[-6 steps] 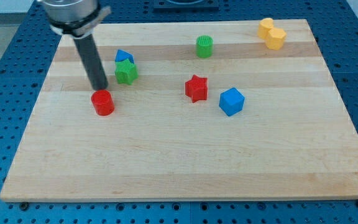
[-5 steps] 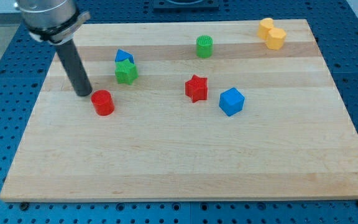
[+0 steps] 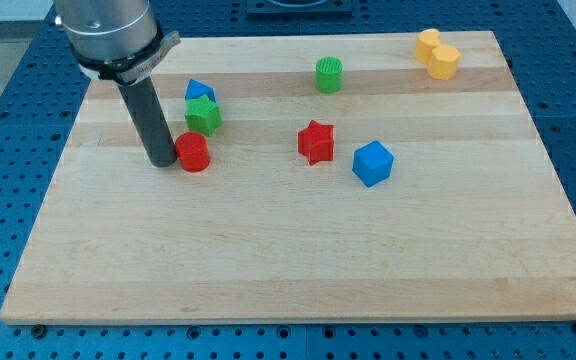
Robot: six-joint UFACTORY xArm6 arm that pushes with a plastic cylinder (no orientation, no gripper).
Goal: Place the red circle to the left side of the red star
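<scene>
- The near part of the wooden board (image 3: 298, 270) carries no blocks; everything sits in the middle and far bands.
- Blue cube (image 3: 372, 163) lies just at the red star's 4 o'clock, close beside it but apart.
- My tip (image 3: 161, 161) rests on the board at the red circle's 9 o'clock, touching it or all but touching; the rod's dark edge makes the contact line hard to read. I have no jaws to open or close, so nothing is held: the rod can only shove.
- Red circle (image 3: 193, 152) stands upright at the red star's 9 o'clock, still well apart from it, with bare wood between them.
- Red star (image 3: 316, 141) sits near the board's centre.
- Green star (image 3: 204, 115) is at the red circle's 1 o'clock, near it, with the blue triangle (image 3: 199, 91) touching its far side.
- Green cylinder (image 3: 329, 75) lies further off, at the red star's 12 o'clock.
- Two yellow blocks (image 3: 436, 53) huddle in the far corner at 2 o'clock.
- Judgement: the push toward 3 o'clock is under way and unfinished. Next I should drive straight through the circle's centre, or it may slip off and nudge the green star, and stop just short of the red star.
</scene>
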